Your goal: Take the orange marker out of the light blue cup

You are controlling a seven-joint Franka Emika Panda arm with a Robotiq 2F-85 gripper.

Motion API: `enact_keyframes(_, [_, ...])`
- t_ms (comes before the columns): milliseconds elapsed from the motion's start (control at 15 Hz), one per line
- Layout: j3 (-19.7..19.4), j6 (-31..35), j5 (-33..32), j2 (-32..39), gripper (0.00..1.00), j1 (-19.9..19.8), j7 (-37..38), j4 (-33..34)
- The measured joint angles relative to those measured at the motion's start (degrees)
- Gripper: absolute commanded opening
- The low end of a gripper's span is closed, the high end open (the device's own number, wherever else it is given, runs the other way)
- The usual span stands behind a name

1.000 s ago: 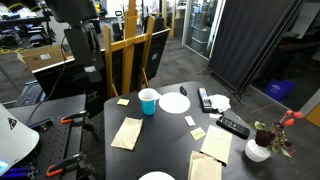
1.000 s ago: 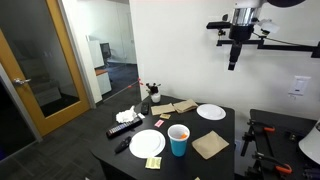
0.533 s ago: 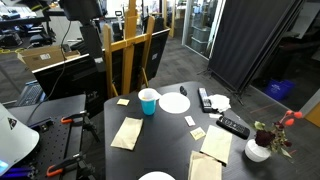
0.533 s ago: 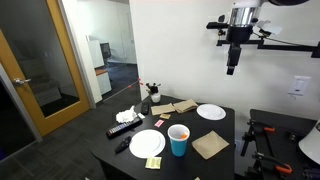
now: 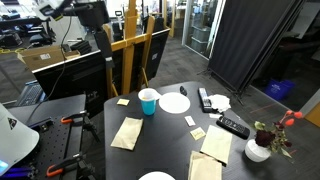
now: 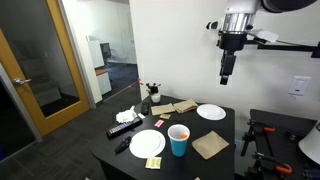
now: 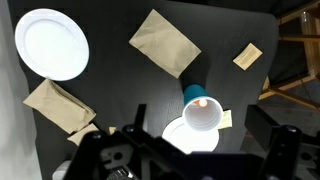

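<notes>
- The black bench fills the lower half of both exterior views.
- The gripper hangs high above the bench, pointing straight down. It is well apart from everything on the bench and holds nothing. Its fingers are spread wide.
- A white plate lies near one long edge of the bench. A second white plate lies towards a far corner.
- A brown napkin lies flat between the two plates.
- The light blue cup stands upright near the bench edge, just beside the first plate.
- The orange marker is inside the cup. In the wrist view only its orange tip shows, at the cup's mouth.
</notes>
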Motion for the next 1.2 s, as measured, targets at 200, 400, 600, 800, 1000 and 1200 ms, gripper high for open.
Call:
enact_keyframes(200, [2.02, 4.53, 2.33, 3.87, 1.0, 1.24, 1.07, 0.0])
enact_keyframes(400, [4.42, 10.02, 2.49, 8.47, 1.0, 1.55, 4.83, 0.07])
enact_keyframes(600, [6.26, 14.6, 2.38, 13.4, 1.0, 1.51, 8.5, 0.73])
enact_keyframes(800, [7.48, 15.68, 0.88, 18.44, 1.0, 1.35, 12.36, 2.7])
enact_keyframes(1000, [8.15, 15.68, -1.39, 22.87, 1.0, 1.29, 15.4, 5.18])
enact_keyframes(1200, [8.33, 15.69, -3.79, 26.69, 1.0, 1.3, 17.13, 7.47])
